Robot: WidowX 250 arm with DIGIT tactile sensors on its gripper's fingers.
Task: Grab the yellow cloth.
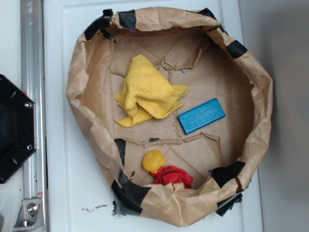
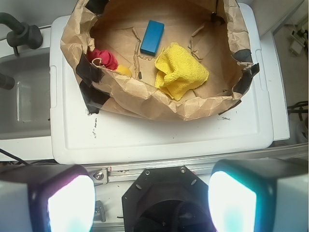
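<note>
The yellow cloth (image 1: 148,92) lies crumpled on the floor of a brown paper basin (image 1: 263,87), in its upper left part. In the wrist view the cloth (image 2: 180,71) shows near the basin's near wall. My gripper (image 2: 152,203) is high above the robot base, well short of the basin, with its two glowing pads (image 2: 71,203) wide apart and nothing between them. The gripper is not in the exterior view.
A blue rectangular block (image 1: 201,115) lies right of the cloth. A small yellow ball with red fabric (image 1: 164,169) sits at the basin's lower edge. The basin stands on a white lid (image 2: 159,135). The black robot base (image 1: 12,128) is at the left, beside a metal rail (image 1: 33,72).
</note>
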